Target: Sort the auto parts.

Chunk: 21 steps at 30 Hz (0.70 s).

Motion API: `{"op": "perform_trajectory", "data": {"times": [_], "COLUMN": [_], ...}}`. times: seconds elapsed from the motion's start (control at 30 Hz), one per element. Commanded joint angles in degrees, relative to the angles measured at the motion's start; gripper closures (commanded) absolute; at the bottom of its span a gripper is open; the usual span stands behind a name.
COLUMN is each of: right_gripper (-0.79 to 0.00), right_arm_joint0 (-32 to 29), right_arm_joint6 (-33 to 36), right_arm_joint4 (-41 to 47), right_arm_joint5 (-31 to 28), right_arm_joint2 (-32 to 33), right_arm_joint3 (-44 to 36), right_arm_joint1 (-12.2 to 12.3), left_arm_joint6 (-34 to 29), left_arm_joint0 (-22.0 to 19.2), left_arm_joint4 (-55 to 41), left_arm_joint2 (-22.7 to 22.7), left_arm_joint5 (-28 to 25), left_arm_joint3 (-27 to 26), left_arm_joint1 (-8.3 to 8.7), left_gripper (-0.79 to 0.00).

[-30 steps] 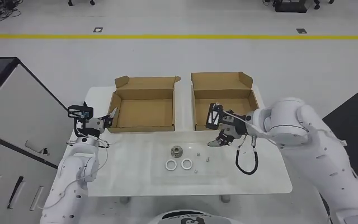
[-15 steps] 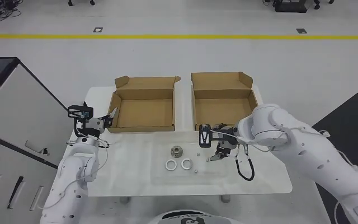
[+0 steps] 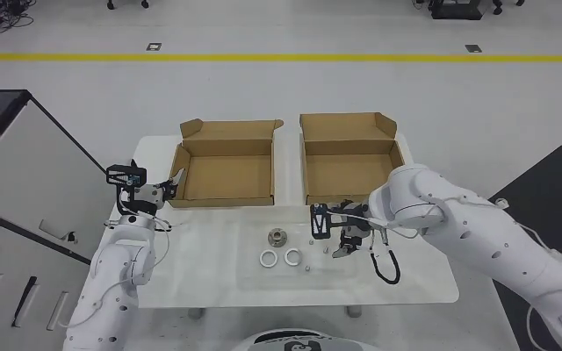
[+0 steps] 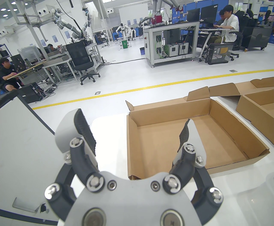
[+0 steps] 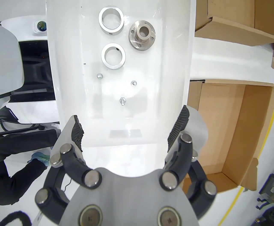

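Observation:
On a glossy white mat [image 3: 228, 250] lie a flanged metal hub [image 3: 277, 235], two metal rings [image 3: 267, 258] [image 3: 291, 257] and three small bolts [image 3: 323, 248]. My right gripper [image 3: 339, 248] hangs open well above the mat beside the bolts. In the right wrist view its fingers [image 5: 179, 126] are spread, with the nearest bolt [image 5: 122, 101] just ahead of them, then the rings [image 5: 113, 56] [image 5: 111, 19] and the hub [image 5: 142, 35]. My left gripper [image 3: 174, 184] [image 4: 137, 130] is open and holds nothing, at the left box's [image 4: 188, 137] outer front corner.
Two open cardboard boxes, left [image 3: 225, 172] and right [image 3: 348, 165], stand side by side at the back of the white table [image 3: 413, 281], both with nothing in them. A grey panel [image 3: 44, 175] stands off the table's left side.
My right gripper has come down and leftward from the right box's front edge to well above the mat near the small bolts. The left arm and the parts have stayed put.

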Motion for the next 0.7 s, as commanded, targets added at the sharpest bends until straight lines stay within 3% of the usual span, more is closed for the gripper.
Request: {"op": "perform_trajectory", "data": {"times": [0.0, 0.3, 0.67], "right_gripper": [-0.785, -0.785, -0.785], "right_arm_joint0": [0.0, 0.2, 8.31], "right_arm_joint6": [0.01, 0.32, 6.7], "right_arm_joint4": [0.0, -0.79, 1.02], "right_arm_joint5": [0.0, 0.32, 6.7], "right_arm_joint2": [0.0, -0.44, -10.38], "right_arm_joint3": [0.0, -1.75, -1.36], "right_arm_joint1": [0.0, -0.18, -2.4], "left_arm_joint6": [0.0, 0.0, 0.0], "left_arm_joint0": [0.0, 0.0, 0.0], "left_arm_joint4": [0.0, 0.0, 0.0], "left_arm_joint2": [0.0, 0.0, 0.0], "left_arm_joint5": [0.0, 0.0, 0.0], "left_arm_joint3": [0.0, 0.0, 0.0], "left_arm_joint1": [0.0, 0.0, 0.0], "left_gripper": [-0.785, -0.785, -0.785]}}
